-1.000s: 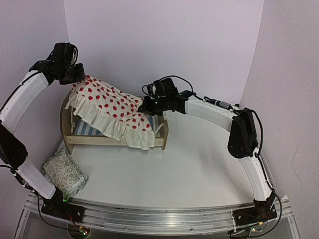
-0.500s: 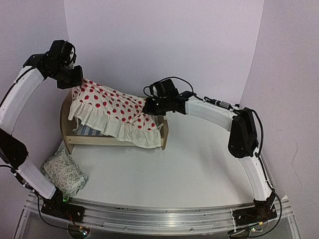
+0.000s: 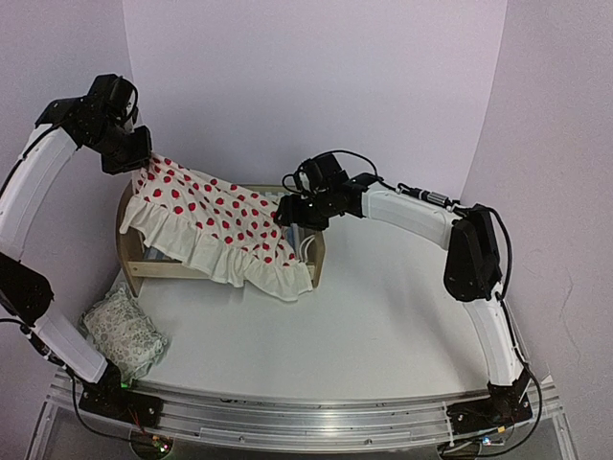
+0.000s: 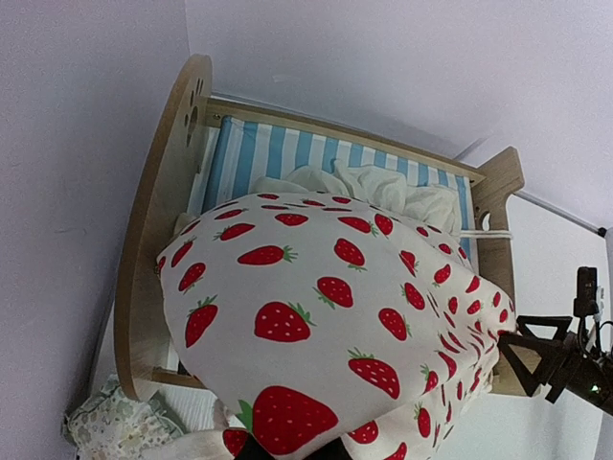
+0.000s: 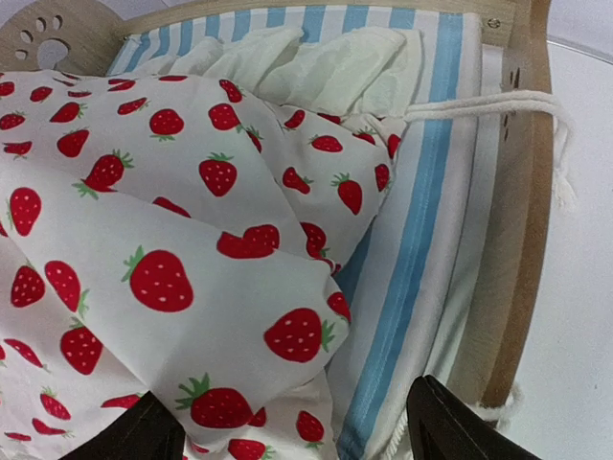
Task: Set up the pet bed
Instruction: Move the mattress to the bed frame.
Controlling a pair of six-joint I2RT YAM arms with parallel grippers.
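Upper left, the left jaws pinch a corner of the blanket (image 3: 220, 225) above the bed (image 4: 168, 172). Mid-frame, the right jaws stand wide apart, gripping nothing.

The bed (image 4: 163, 172) frame is pale, matt plywood. Its striped mattress (image 5: 421, 192) and the strawberry blanket (image 5: 144, 220) over it are soft cloth.

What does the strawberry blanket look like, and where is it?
The blanket is soft cream cloth printed with red strawberries, with a ruffled edge. It lies crumpled across the pet bed, covering most of the striped mattress, and its ruffle hangs over the front side. The left gripper pinches one corner up by the headboard. The right gripper is open above the foot end.
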